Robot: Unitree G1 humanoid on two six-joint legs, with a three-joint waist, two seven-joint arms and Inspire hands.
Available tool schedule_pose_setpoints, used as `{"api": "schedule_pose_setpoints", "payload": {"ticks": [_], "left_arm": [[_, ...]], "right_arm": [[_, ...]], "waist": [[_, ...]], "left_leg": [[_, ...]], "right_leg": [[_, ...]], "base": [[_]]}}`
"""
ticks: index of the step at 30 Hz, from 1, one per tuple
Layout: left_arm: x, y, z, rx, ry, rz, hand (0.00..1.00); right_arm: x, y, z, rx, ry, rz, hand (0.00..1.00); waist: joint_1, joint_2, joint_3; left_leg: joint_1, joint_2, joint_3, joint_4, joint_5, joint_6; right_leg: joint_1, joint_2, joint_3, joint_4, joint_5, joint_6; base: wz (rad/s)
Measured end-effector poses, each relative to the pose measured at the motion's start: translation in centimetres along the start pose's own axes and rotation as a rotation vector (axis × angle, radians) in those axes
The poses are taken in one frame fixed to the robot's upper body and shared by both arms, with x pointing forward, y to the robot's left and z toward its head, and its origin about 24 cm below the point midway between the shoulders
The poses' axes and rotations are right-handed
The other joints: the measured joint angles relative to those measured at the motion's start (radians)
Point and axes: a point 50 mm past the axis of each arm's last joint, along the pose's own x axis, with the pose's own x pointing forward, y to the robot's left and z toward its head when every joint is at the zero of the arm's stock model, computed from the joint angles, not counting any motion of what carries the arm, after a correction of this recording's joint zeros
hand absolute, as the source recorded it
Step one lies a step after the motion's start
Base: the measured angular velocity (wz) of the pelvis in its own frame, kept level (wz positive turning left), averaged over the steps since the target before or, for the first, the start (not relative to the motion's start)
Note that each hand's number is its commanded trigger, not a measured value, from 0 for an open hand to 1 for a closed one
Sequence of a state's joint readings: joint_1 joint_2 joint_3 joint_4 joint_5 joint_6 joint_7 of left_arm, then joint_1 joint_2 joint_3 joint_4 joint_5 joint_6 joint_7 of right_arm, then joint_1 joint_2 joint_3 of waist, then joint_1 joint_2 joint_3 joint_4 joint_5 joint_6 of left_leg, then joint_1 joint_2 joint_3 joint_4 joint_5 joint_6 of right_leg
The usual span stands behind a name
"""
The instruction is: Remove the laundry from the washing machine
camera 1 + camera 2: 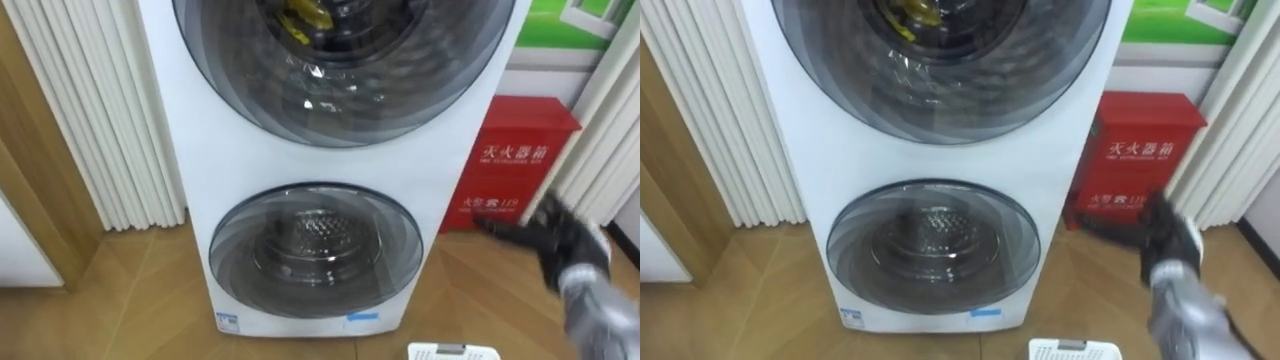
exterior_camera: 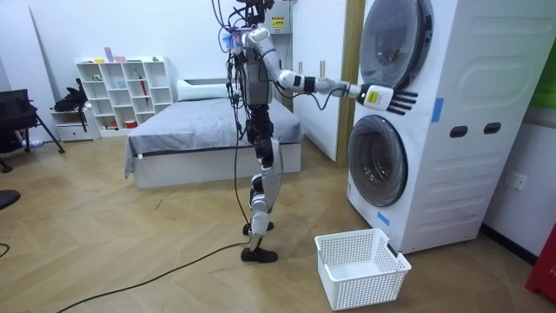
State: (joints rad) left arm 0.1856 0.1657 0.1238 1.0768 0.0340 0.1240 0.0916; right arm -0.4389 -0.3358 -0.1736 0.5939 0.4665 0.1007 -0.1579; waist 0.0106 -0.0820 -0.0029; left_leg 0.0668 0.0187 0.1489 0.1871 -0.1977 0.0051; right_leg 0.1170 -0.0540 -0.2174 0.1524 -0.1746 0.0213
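Your right hand (image 1: 560,250), fingers spread and empty, reaches toward the washing machine (image 1: 330,165); the yellow clothes (image 1: 303,14) lie behind the shut upper door (image 1: 340,100), so opening it likely comes first.

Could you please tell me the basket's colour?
The basket is white, clearest in the room view.

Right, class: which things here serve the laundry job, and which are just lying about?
Job: washer, yellow item in its upper drum, basket, right hand.
Lying about: red box, bed, shelf.
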Motion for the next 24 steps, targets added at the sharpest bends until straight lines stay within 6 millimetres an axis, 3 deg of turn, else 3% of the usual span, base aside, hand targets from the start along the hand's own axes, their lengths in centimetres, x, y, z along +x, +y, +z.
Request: {"api": "schedule_pose_setpoints", "payload": {"ticks": [6,10,16,19,24], "left_arm": [[0.0,0.1,0.5,0.025,-0.025,0.006,0.0],[0.0,0.5,0.3,0.035,-0.014,0.022,0.0],[0.0,1.0,0.1,0.045,-0.003,0.034,0.0],[0.0,1.1,0.4,0.053,-0.01,0.036,0.0],[0.0,1.3,0.5,0.057,-0.013,0.042,0.0]], "right_arm": [[0.8,0.3,3.2,-0.02,-0.084,0.018,0.0],[1.3,1.0,5.2,-0.035,-0.126,0.03,0.0],[1.6,2.1,9.7,-0.081,-0.241,0.044,0.0],[1.6,3.3,11.1,-0.101,-0.286,0.077,0.0],[1.0,4.8,11.7,-0.147,-0.326,0.15,0.0]], "waist": [[0.025,-0.004,-0.001],[0.022,-0.027,0.002],[0.025,-0.055,-0.0015],[0.025,-0.061,-0.0015],[0.026,-0.066,-0.0017]], "left_leg": [[0.01,0.003,-0.006,-0.006,0.0,0.0],[-0.009,0.003,-0.008,-0.004,0.001,-0.001],[-0.006,0.003,-0.014,0.001,0.002,0.0],[-0.006,0.003,-0.015,0.001,0.002,0.0],[-0.009,0.003,-0.019,0.003,0.002,0.0]], "right_leg": [[0.007,0.002,-0.006,0.0,0.0,0.0],[-0.005,0.002,-0.008,0.001,0.0,0.0],[0.003,0.002,-0.013,0.001,0.0,0.0],[0.004,0.002,-0.013,0.001,0.0,0.0],[0.003,0.002,-0.015,0.0,0.0,0.0]], "base": [[0.01],[0.0],[0.02],[0.0],[0.02]]}}
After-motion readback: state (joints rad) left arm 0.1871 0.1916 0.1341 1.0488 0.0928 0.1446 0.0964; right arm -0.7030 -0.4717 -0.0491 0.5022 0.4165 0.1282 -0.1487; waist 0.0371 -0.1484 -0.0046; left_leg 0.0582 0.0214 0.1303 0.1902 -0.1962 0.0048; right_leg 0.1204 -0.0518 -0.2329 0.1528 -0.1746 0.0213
